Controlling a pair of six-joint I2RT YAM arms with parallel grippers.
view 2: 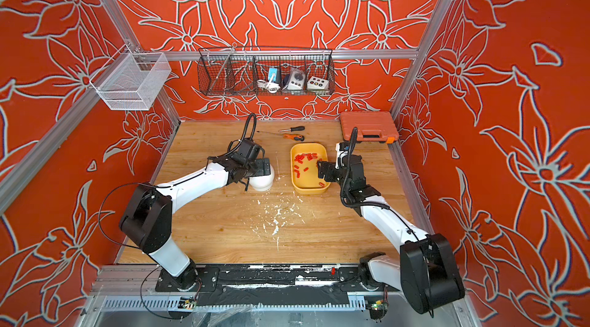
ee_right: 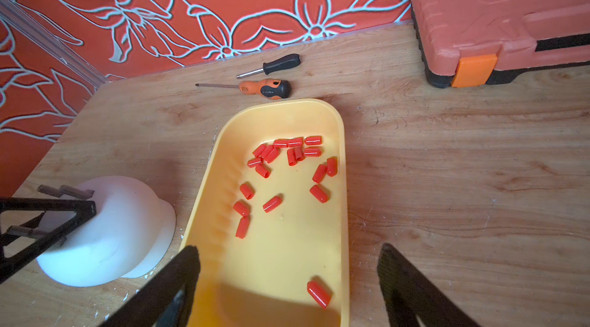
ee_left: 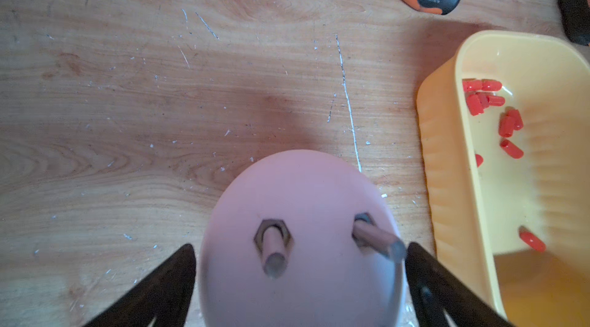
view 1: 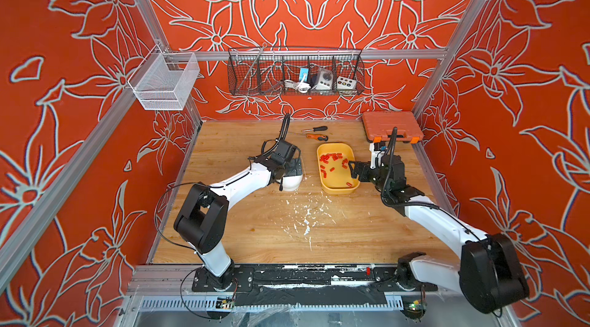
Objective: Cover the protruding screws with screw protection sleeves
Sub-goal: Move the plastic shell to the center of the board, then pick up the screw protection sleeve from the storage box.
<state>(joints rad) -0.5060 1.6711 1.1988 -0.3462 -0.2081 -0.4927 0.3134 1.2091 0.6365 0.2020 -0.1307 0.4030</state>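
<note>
Screws [ee_left: 274, 252] beneath left pincer [ee_left: 300, 247] (yellow tray [ee_left: 447, 181] beside)

I see bare grey protruding screws [ee_left: 274, 258] standing up from the white dome [ee_left: 300, 188]. Red-orange screw protection sleeves [ee_right: 294, 142] lie loose, scattered on their sides in the yellow tray [ee_right: 287, 245] at its three o'clock.

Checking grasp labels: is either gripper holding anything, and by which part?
Right gripper, open over the yellow tray, holds nothing. Left gripper straddles the white dome at its sides; whether it grips cannot be told.
</note>
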